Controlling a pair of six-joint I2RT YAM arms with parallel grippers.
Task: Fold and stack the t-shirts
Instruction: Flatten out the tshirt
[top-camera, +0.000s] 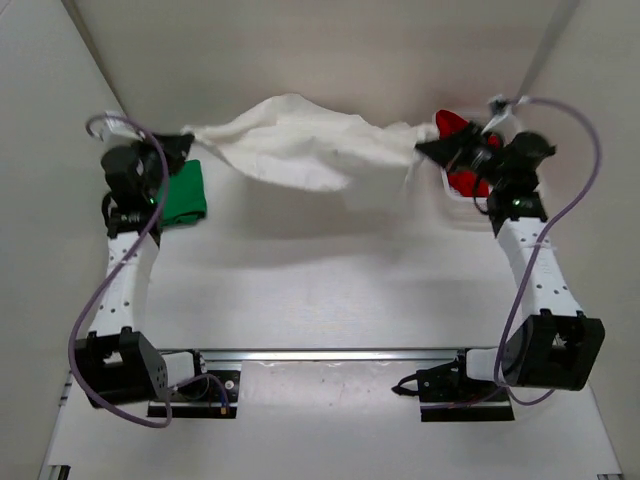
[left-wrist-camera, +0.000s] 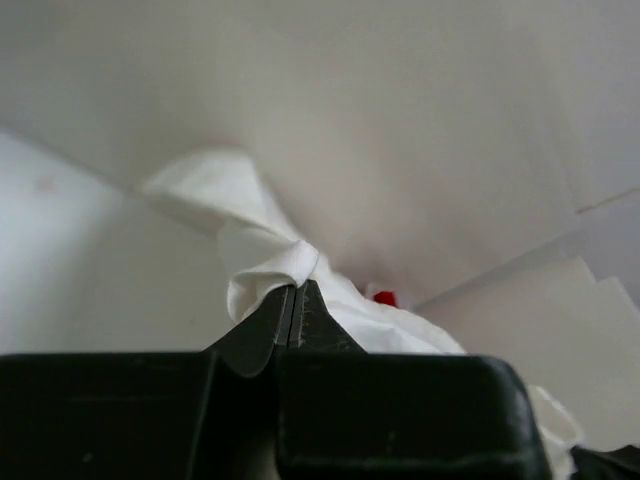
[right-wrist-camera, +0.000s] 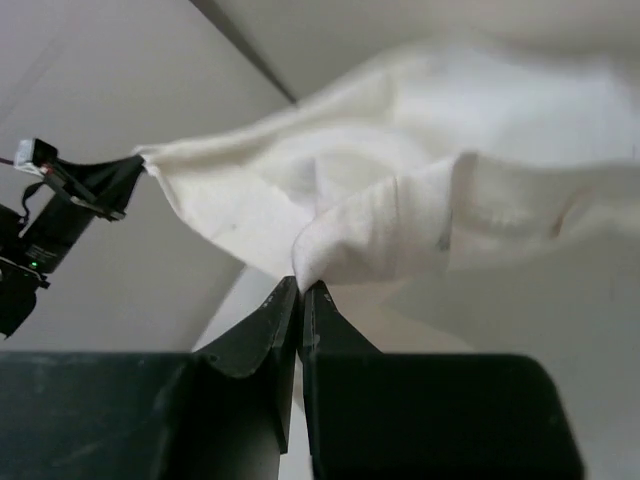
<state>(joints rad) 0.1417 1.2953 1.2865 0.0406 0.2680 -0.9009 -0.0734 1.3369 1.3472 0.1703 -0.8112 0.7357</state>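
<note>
The white t-shirt (top-camera: 300, 145) hangs stretched above the table between both arms. My left gripper (top-camera: 187, 135) is shut on its left end, and in the left wrist view the cloth (left-wrist-camera: 265, 260) bunches over the gripper (left-wrist-camera: 297, 287). My right gripper (top-camera: 425, 150) is shut on the right end; the pinched fold (right-wrist-camera: 370, 235) rises from the gripper (right-wrist-camera: 301, 287). The green t-shirt (top-camera: 185, 195) lies folded on the table under the left arm. The red t-shirt (top-camera: 455, 150) sits behind the right gripper, mostly hidden; a red speck (left-wrist-camera: 385, 298) shows past the white cloth.
White walls close in the table (top-camera: 330, 290) at the back and both sides. A white basket edge (top-camera: 462, 200) shows under the red t-shirt at the right. The arm bases and a metal rail (top-camera: 330, 355) line the near edge.
</note>
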